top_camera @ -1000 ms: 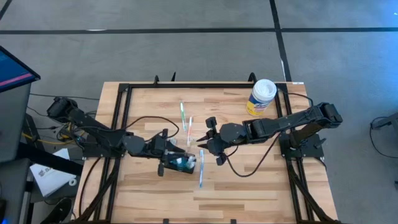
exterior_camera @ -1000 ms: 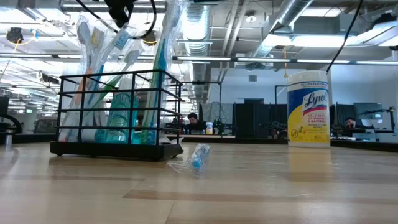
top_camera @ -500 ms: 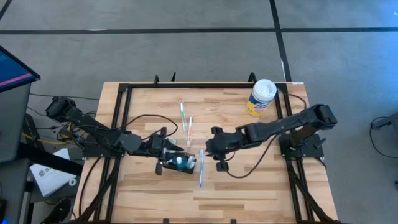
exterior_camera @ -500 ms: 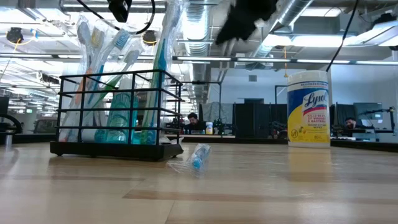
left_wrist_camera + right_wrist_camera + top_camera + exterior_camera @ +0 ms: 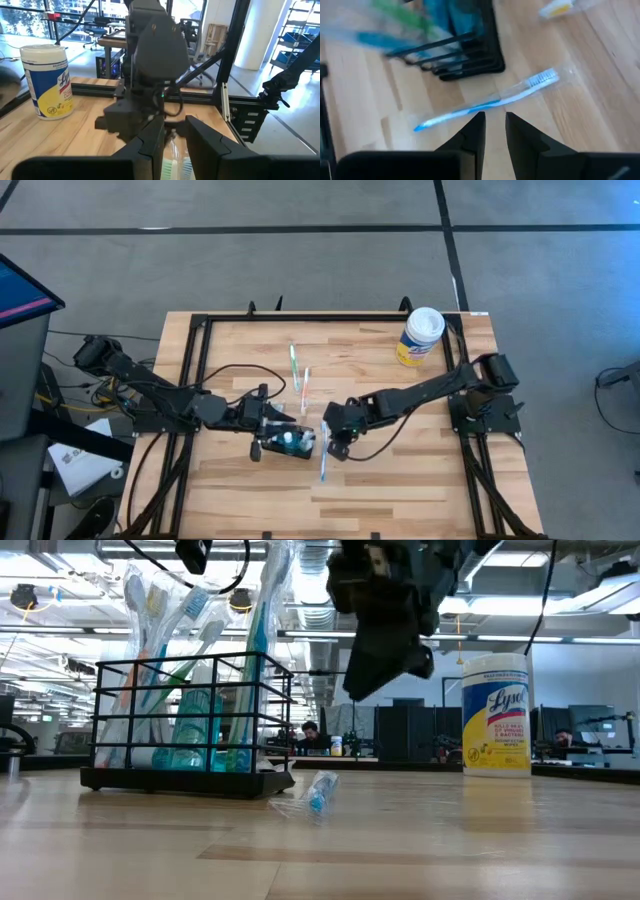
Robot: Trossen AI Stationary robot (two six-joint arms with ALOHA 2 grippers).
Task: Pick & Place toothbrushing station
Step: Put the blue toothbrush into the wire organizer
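The toothbrushing station [image 5: 190,725] is a black wire holder standing on its base on the table, with several wrapped toothbrushes upright in it. In the high view the station [image 5: 290,443] sits at mid-table. My left gripper [image 5: 175,125] points level just above and behind the brush tops. Its fingers are slightly apart, with nothing plainly gripped. A loose blue toothbrush [image 5: 490,102] in clear wrap lies flat on the table beside the station. My right gripper [image 5: 494,117] slants down just above this brush and is narrowly open, with nothing between its fingers.
A yellow-and-white wipes canister [image 5: 422,335] stands at the far right corner. Two more wrapped toothbrushes [image 5: 298,375] lie on the table behind the station. A black frame [image 5: 200,325] runs along the table's edges. Bare wood shows toward the near edge.
My right gripper has come down toward the table and toward its near edge, over the loose blue toothbrush beside the station, and its wrist has rolled on the way. The station and the brushes have kept still.
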